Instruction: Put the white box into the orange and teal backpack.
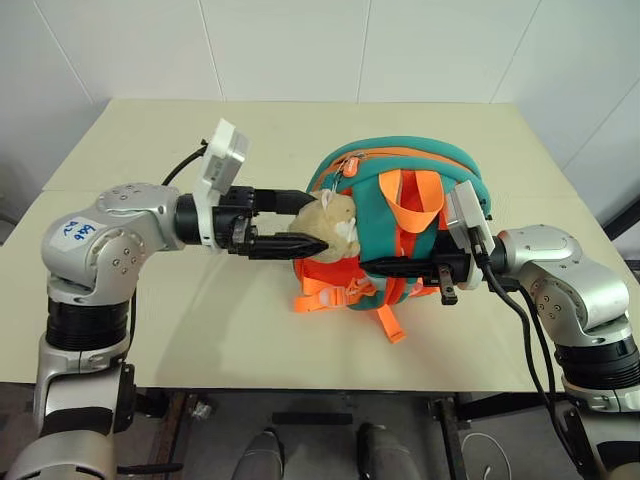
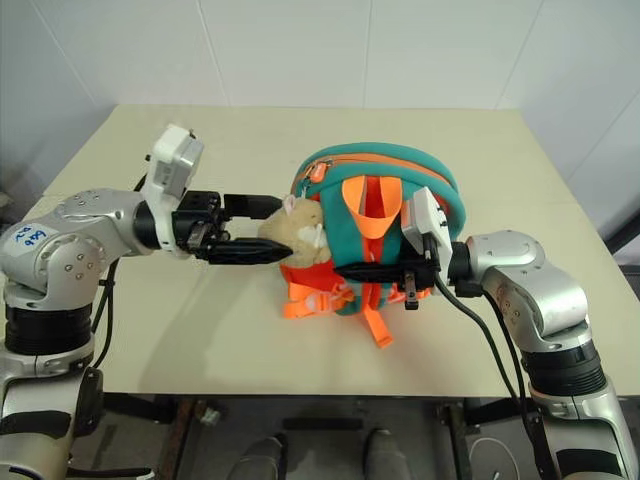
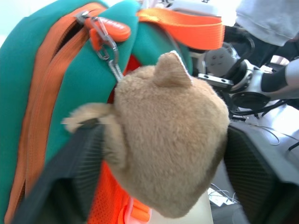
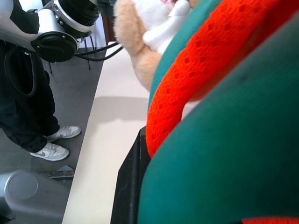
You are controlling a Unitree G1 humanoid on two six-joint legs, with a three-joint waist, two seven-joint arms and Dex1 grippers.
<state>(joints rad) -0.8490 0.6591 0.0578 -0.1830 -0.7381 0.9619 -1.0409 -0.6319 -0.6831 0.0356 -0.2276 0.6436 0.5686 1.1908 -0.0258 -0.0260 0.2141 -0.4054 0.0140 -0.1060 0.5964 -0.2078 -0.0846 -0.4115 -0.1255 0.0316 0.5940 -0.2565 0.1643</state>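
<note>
The orange and teal backpack (image 1: 372,172) stands upright on the table, straps toward me, with its tan plush animal (image 1: 335,222) hanging at its left side. My left gripper (image 1: 315,223) points level at the plush. It is open, and its fingers (image 3: 70,177) sit astride the plush's head (image 3: 168,140), close against both sides. From the other side, my right gripper (image 1: 372,266) reaches across the shoulder straps and is shut on the backpack (image 4: 224,163). The zipper pull (image 3: 110,30) sits at the top of the bag. The white box is hidden.
The beige table (image 1: 200,130) has bare room left of and beyond the backpack, with a white wall behind it. A person stands by the table's side, with shoes (image 4: 51,150) on the grey floor. Loose orange webbing (image 1: 390,322) trails toward the near edge.
</note>
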